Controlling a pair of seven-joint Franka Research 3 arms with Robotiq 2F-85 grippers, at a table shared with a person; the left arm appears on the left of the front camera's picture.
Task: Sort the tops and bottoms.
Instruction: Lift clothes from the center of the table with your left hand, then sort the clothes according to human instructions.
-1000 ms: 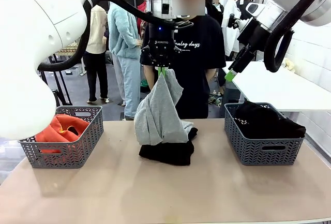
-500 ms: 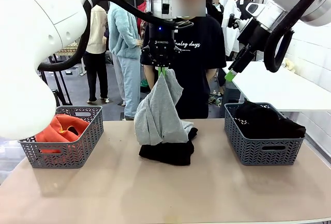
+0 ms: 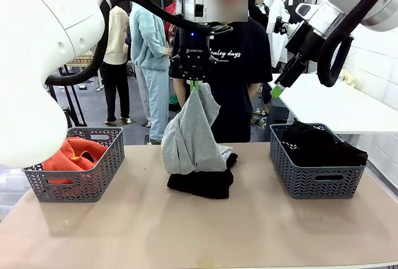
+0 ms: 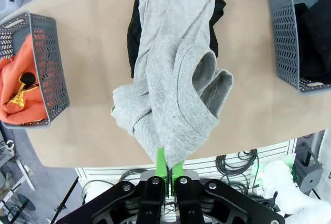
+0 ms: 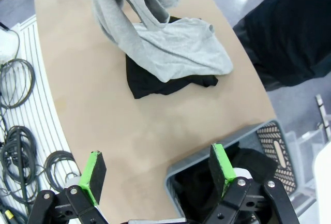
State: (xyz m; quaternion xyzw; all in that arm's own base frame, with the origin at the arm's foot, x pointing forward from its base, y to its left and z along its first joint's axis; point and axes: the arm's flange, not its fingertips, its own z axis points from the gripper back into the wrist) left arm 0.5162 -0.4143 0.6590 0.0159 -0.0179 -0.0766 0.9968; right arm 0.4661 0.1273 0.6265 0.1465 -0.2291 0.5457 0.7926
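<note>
Sweatshirt [image 3: 189, 138] in left end effector [image 3: 194, 85]

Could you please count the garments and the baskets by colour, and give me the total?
Orange: 1, the orange garment in the left basket.
Light grey: 1, the sweatshirt.
Black: 2, the black garment under it and the black heap in the right basket, pieces not separable.
Dark grey: 2, both baskets.
Total: 6.
</note>
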